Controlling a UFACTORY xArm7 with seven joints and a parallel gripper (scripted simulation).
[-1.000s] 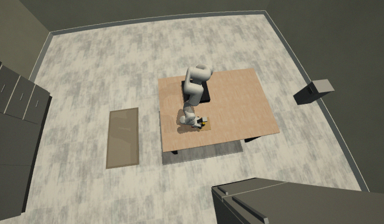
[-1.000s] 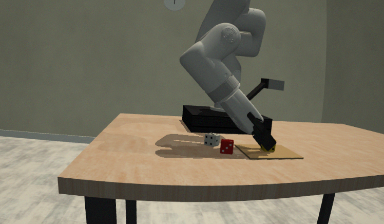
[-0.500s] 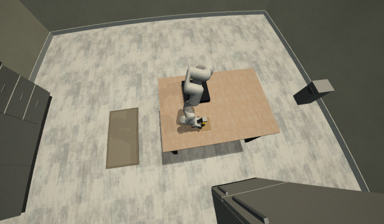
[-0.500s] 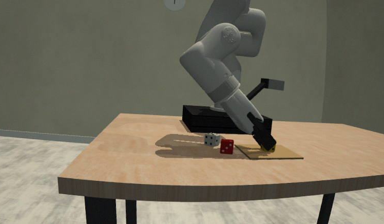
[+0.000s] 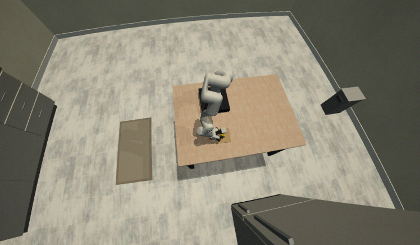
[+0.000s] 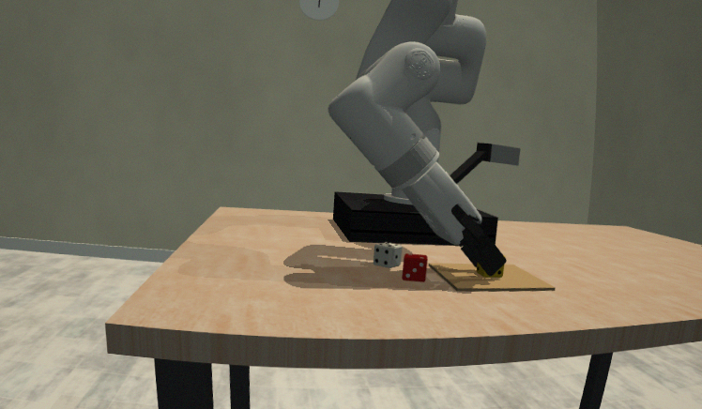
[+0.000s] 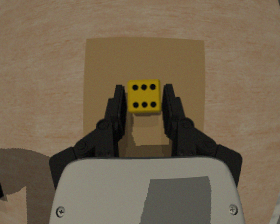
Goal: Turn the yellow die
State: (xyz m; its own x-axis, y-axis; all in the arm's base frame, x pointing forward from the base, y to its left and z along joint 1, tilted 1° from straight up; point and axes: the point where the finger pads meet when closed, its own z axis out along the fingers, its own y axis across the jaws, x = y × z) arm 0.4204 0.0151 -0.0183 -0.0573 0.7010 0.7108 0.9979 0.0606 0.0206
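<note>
From my station I see a wooden table (image 5: 260, 121) on dark legs at frame centre in the top view, standing on a pale mottled floor (image 5: 114, 76). A brownish rug (image 5: 133, 150) lies left of it. Grey cabinets (image 5: 13, 103) fill the left edge, another grey unit (image 5: 327, 218) the lower right. A small grey box (image 5: 342, 100) sits at right (its kind I cannot tell). A round wall clock (image 6: 319, 7) shows at the exterior view's top.

Matt wood-grain table (image 6: 302, 314), matt tan mat (image 6: 526, 280), smooth yellow die (image 7: 144, 96)
</note>
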